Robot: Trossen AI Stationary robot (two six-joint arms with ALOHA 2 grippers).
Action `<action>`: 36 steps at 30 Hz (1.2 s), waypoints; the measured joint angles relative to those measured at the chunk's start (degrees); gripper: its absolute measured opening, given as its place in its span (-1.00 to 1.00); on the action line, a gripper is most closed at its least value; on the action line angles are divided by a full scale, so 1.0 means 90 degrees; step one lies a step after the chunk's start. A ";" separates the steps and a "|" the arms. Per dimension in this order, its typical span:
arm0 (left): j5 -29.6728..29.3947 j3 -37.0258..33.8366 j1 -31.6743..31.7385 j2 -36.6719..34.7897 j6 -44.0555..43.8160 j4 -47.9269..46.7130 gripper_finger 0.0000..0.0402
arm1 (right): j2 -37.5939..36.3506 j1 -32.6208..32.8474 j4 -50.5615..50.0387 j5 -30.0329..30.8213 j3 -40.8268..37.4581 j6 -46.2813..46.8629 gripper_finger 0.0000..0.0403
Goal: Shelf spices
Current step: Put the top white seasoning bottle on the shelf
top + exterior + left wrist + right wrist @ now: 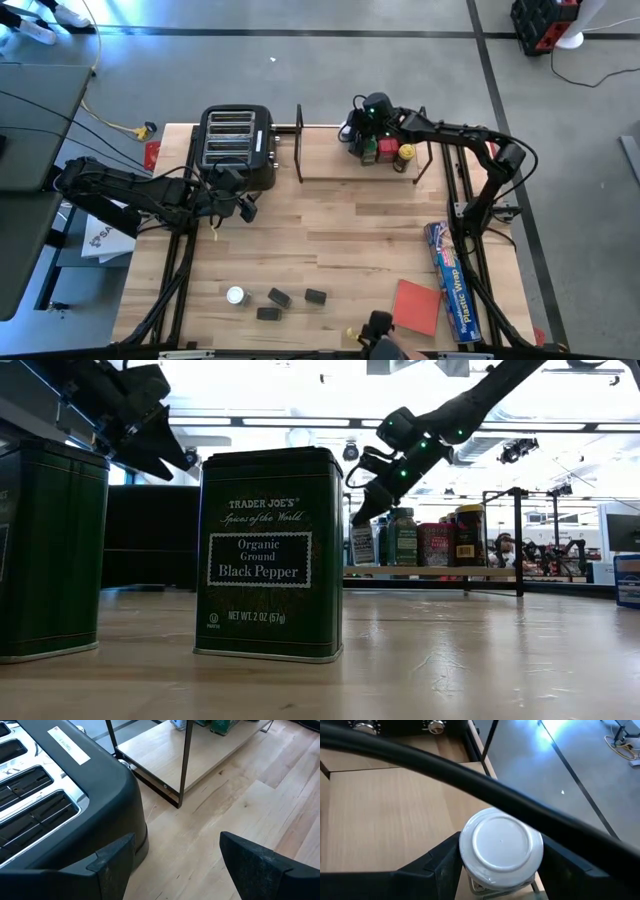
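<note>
The right gripper [357,128] is over the far end of the shelf [330,165], at the group of jars standing on its wooden board. In the right wrist view its two dark fingers [445,862] sit on either side of a white-topped jar [501,846], touching or almost touching its lid, and it is opening to let that jar go; the jar stands upright on the board beside the rack's wire. Just next to it stand a green-topped jar [368,152], a red-topped jar [387,152] and a yellow-topped jar [405,153].

The left gripper [243,205] hangs spread wide and empty beside the toaster [238,145], near the shelf's other end.

Well away, near the table's front edge, lie another white-topped jar [235,295] and three black tins [279,297]
</note>
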 joint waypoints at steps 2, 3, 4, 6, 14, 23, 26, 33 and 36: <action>0.0004 0.0000 0.0000 0.0000 0.0000 0.0000 0.42 | 0.0000 -0.0018 0.0000 0.0002 0.0000 0.0023 0.09; 0.0006 0.0000 0.0001 0.0000 0.0000 0.0000 0.42 | 0.0000 -0.0023 -0.0002 0.0001 0.0000 0.0021 0.09; 0.0010 0.0000 0.0000 0.0000 0.0000 0.0000 0.42 | 0.0000 -0.0027 0.0002 0.0002 0.0000 0.0025 0.09; 0.0010 0.0000 0.0000 0.0000 -0.0002 0.0000 0.42 | 0.0000 -0.0032 0.0007 0.0002 0.0000 0.0037 0.09; 0.0010 0.0000 0.0001 0.0000 -0.0002 0.0000 0.42 | 0.0002 -0.0058 0.0007 0.0000 0.0000 0.0040 0.15; 0.0010 0.0000 0.0001 0.0000 -0.0005 0.0000 0.42 | 0.0002 -0.0156 0.0027 0.0385 0.0002 -0.0013 0.40; 0.0010 0.0000 0.0000 0.0000 -0.0005 0.0000 0.42 | 0.0002 -0.0154 0.0054 0.0469 0.0002 -0.0077 0.40; 0.0010 0.0000 0.0000 0.0000 -0.0007 0.0008 0.42 | 0.0002 -0.0154 0.0192 0.0542 0.0002 -0.0152 0.40; 0.0012 0.0000 0.0002 0.0000 -0.0002 0.0084 0.42 | 0.0002 -0.0154 0.0368 0.0653 0.0002 -0.0180 0.40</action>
